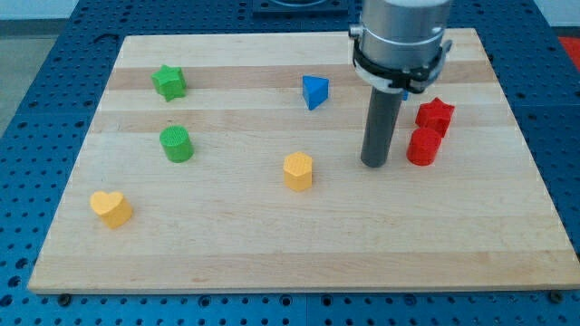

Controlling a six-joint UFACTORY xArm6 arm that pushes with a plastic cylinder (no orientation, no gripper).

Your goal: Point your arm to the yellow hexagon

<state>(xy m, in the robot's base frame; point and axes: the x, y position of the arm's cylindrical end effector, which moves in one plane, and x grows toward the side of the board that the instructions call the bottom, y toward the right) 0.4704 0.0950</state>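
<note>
The yellow hexagon (297, 170) stands near the middle of the wooden board (299, 254). My tip (373, 164) rests on the board to the hexagon's right, about a block's width or two away, not touching it. Just right of my tip is a red cylinder (422, 146), with a red star (434, 114) behind it. The rod comes down from the arm's grey housing (401, 41) at the view's top.
A blue triangular block (314, 91) lies above the hexagon. A green star (169, 81) and a green cylinder (177, 144) are at the left. A yellow heart (111, 208) is at the lower left. Blue perforated table surrounds the board.
</note>
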